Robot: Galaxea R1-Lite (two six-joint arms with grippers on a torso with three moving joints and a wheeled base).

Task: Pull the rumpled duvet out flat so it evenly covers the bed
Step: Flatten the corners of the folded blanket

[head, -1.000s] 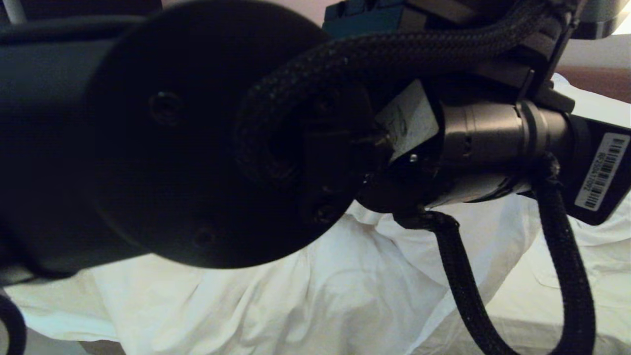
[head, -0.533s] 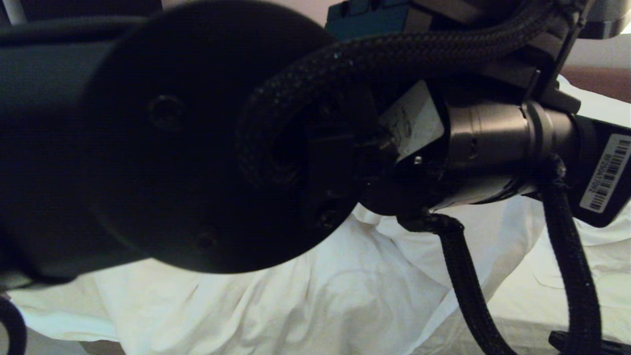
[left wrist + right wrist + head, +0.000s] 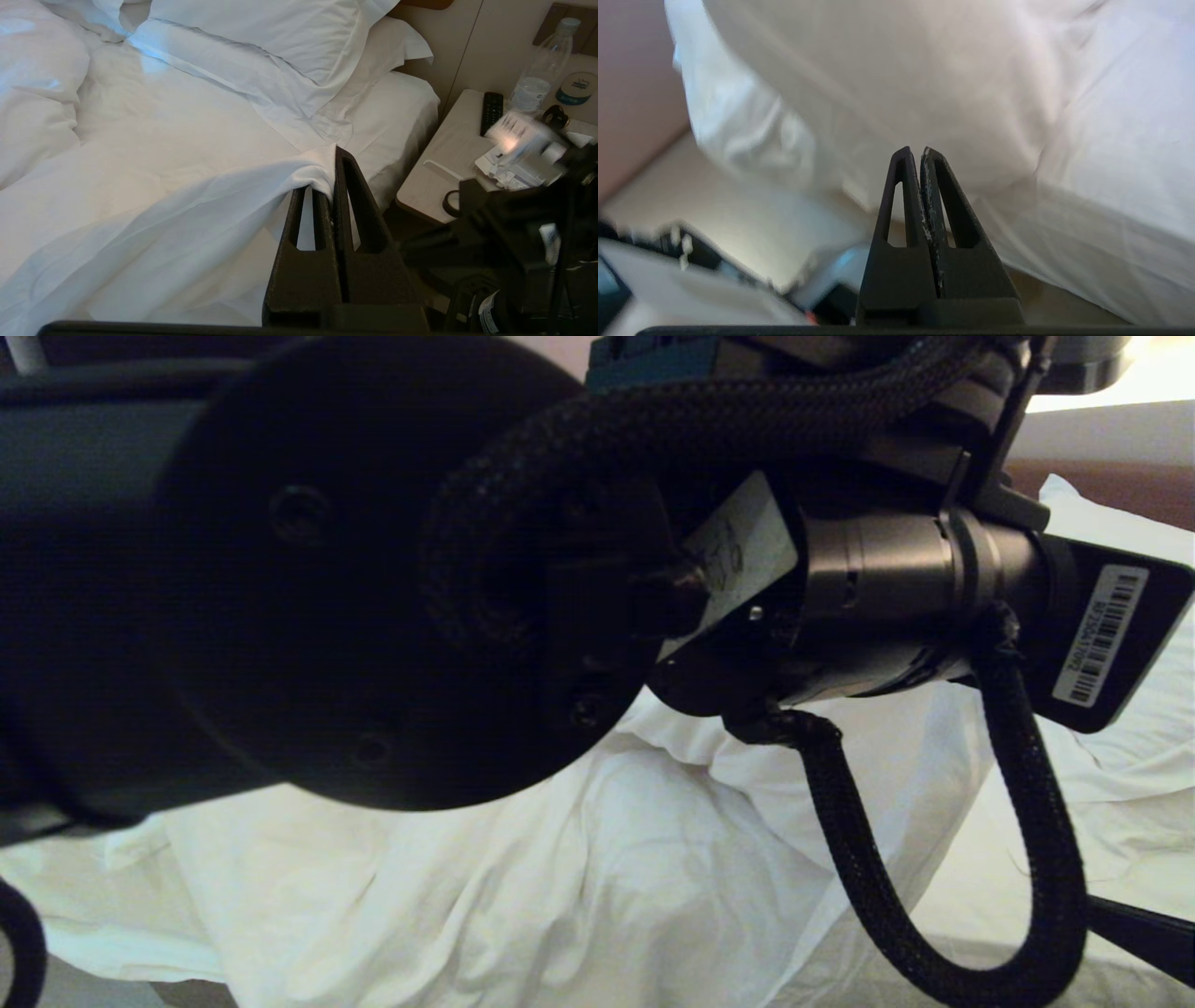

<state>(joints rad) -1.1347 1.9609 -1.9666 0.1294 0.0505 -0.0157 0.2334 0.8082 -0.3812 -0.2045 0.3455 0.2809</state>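
Note:
The white, wrinkled duvet (image 3: 140,196) lies bunched across the bed (image 3: 402,116), and one fold is drawn out toward the bed's side. My left gripper (image 3: 327,175) is shut on that fold, with cloth draped over one fingertip. The left arm (image 3: 355,579) fills most of the head view, with the duvet (image 3: 607,877) showing below it. My right gripper (image 3: 915,150) is shut with nothing in it. It sits low beside the bed, close to the duvet (image 3: 952,84) hanging over the side.
Two white pillows (image 3: 261,42) lie at the bed's head against the brown headboard (image 3: 1120,490). A nightstand (image 3: 448,154) beside the bed holds a remote (image 3: 491,112), a water bottle (image 3: 542,65) and papers. A black cable (image 3: 868,868) loops below the left arm.
The left arm has shifted slightly in the head view. A dark arm part has come into it at the lower right. The left gripper keeps its hold on the duvet fold.

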